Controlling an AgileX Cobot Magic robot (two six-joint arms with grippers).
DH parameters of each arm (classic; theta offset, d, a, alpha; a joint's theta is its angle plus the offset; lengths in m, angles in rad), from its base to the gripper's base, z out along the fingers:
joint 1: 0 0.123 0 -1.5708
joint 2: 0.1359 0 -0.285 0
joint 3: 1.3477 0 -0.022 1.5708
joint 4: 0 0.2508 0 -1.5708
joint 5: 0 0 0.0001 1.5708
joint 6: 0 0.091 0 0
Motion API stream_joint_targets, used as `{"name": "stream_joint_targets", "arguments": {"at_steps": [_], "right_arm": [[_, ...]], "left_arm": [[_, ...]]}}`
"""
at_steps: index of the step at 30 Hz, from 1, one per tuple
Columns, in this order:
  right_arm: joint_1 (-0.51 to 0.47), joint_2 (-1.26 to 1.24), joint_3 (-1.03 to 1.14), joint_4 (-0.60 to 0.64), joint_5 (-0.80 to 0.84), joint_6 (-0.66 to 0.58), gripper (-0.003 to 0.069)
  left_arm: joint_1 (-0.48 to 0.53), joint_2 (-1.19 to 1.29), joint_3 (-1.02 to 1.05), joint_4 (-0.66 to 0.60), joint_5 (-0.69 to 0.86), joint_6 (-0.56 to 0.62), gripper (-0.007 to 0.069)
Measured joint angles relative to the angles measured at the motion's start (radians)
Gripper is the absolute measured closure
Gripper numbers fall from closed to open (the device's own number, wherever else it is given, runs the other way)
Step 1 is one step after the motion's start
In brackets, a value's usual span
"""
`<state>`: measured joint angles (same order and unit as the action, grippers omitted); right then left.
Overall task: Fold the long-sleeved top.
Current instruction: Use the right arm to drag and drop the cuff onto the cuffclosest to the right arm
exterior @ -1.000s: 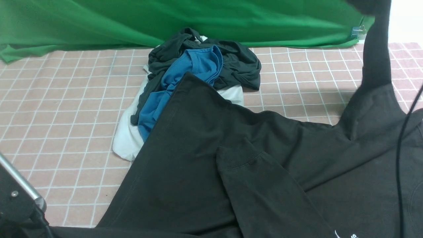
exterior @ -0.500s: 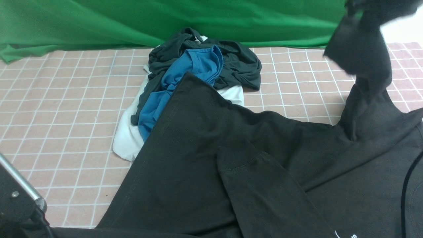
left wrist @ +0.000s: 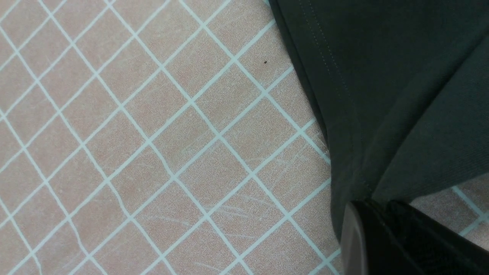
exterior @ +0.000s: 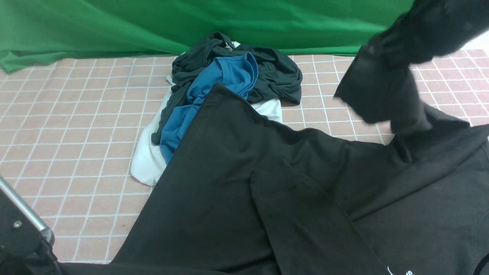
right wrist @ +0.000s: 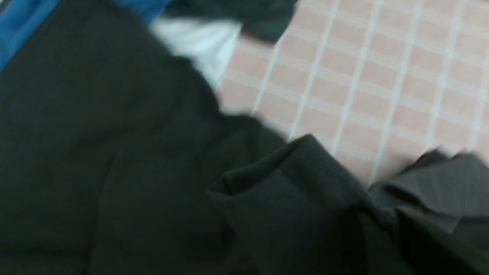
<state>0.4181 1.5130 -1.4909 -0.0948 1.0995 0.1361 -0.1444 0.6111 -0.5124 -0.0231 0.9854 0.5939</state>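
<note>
The long-sleeved top point(exterior: 229, 183) lies spread black over the near half of the table, a corner of its white logo point(exterior: 399, 272) showing at the front edge. One sleeve is folded across the body, its ribbed cuff point(exterior: 275, 179) pointing away from me. My right gripper point(right wrist: 389, 225) is shut on the other sleeve; in the front view it holds that sleeve lifted at the upper right, the cuff point(exterior: 370, 91) hanging blurred above the table. My left gripper point(left wrist: 376, 206) is shut on the top's stitched edge point(left wrist: 328, 76) well above the table.
A heap of clothes lies behind the top: a blue T-shirt point(exterior: 225, 80), a dark garment point(exterior: 275, 72) and a white one point(exterior: 147, 160). Green cloth point(exterior: 191, 23) closes the far side of the pink gridded table point(exterior: 68, 114). My left arm's metal link point(exterior: 23, 225) stands at the near left corner.
My right gripper has swung the lifted sleeve leftward and lower, so its cuff now hangs further in over the table. The left arm and the rest of the top have not moved.
</note>
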Motion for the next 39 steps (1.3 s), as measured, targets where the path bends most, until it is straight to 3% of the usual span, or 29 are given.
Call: {"name": "stream_joint_targets", "arguments": {"at_steps": [11,14,21,25,31,36,39], "right_arm": [[0.204,-0.025,0.285,-0.002,-0.009,0.087,0.054],[0.257,-0.027,0.324,0.014,0.038,0.108,0.0489],[0.358,-0.046,0.34,0.052,0.117,0.09,0.0294],[0.358,-0.063,0.34,0.011,0.112,0.056,0.0246],[0.294,-0.069,0.376,-0.096,0.017,0.026,0.0237],[0.233,-0.034,0.481,-0.08,-0.074,0.191,0.0235],[0.209,-0.005,0.542,0.042,-0.147,0.247,0.0222]], "left_arm": [[0.0,0.0,0.0,-0.005,-0.001,0.0,0.0592],[0.0,0.0,0.0,-0.006,-0.004,0.0,0.0592],[0.0,0.0,0.0,-0.026,-0.004,0.0,0.0592],[0.0,0.0,0.0,-0.027,-0.004,0.0,0.0592],[0.0,0.0,0.0,-0.03,-0.004,0.0,0.0592],[0.0,0.0,0.0,-0.041,-0.004,0.0,0.0592],[0.0,0.0,0.0,-0.046,-0.004,0.0,0.0592]]}}
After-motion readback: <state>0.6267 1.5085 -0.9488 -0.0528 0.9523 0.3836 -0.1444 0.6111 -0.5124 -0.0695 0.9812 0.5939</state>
